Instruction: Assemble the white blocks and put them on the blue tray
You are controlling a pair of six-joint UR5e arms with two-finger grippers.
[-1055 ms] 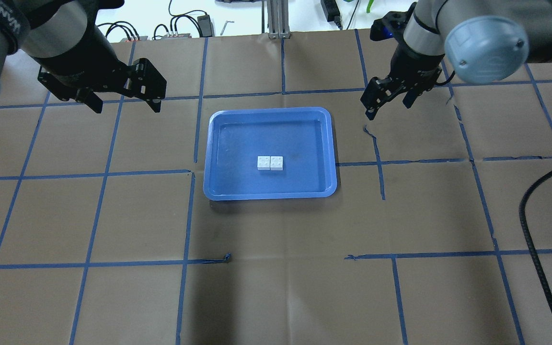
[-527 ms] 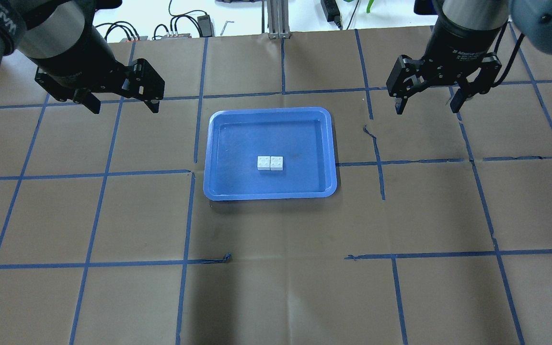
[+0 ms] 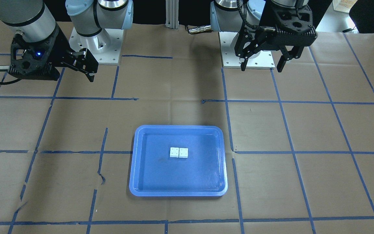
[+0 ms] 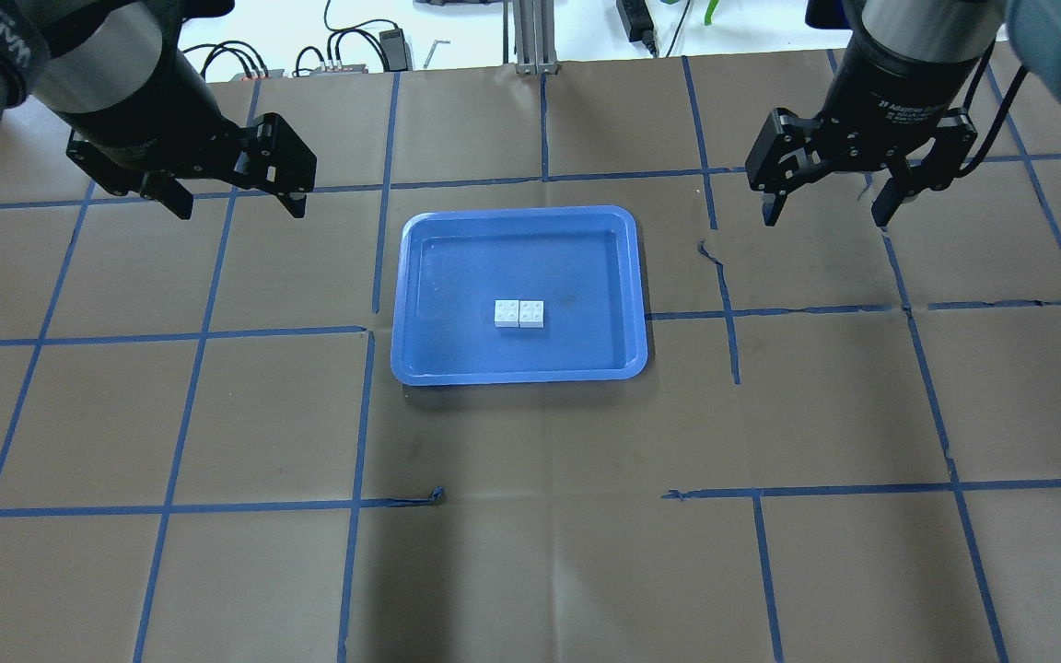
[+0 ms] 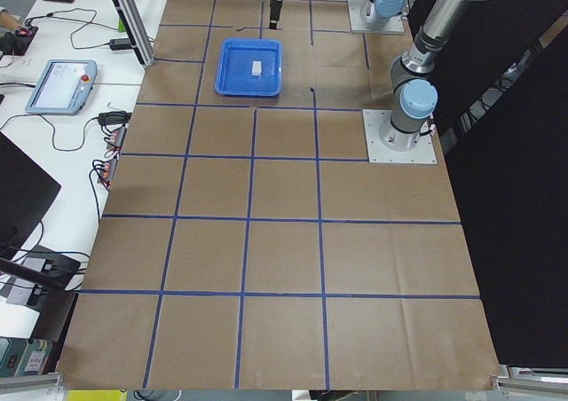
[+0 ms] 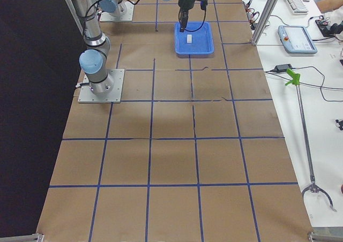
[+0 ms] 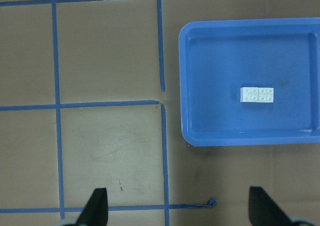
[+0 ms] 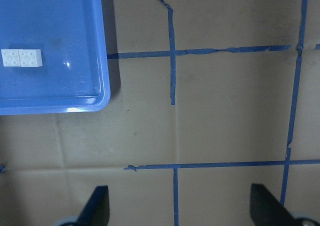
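The two white blocks (image 4: 519,313) sit joined side by side near the middle of the blue tray (image 4: 420,368). They also show in the front view (image 3: 178,152) and both wrist views (image 7: 257,94) (image 8: 21,57). My left gripper (image 4: 238,203) hangs open and empty above the table, left of the tray; in the front view (image 3: 261,69) it is at the upper right. My right gripper (image 4: 827,219) hangs open and empty right of the tray; in the front view (image 3: 91,77) it is at the upper left. Neither touches the blocks.
The table is covered in brown paper with a blue tape grid (image 4: 365,405). Both arm bases (image 3: 96,45) stand at the robot's side. Cables and a power brick (image 4: 394,41) lie beyond the far edge. An operator pendant (image 6: 297,38) lies on a side bench.
My right gripper swung from beside the tray's right rim out to the right and turned to face squarely down. My left gripper stayed almost still. The blocks did not move.
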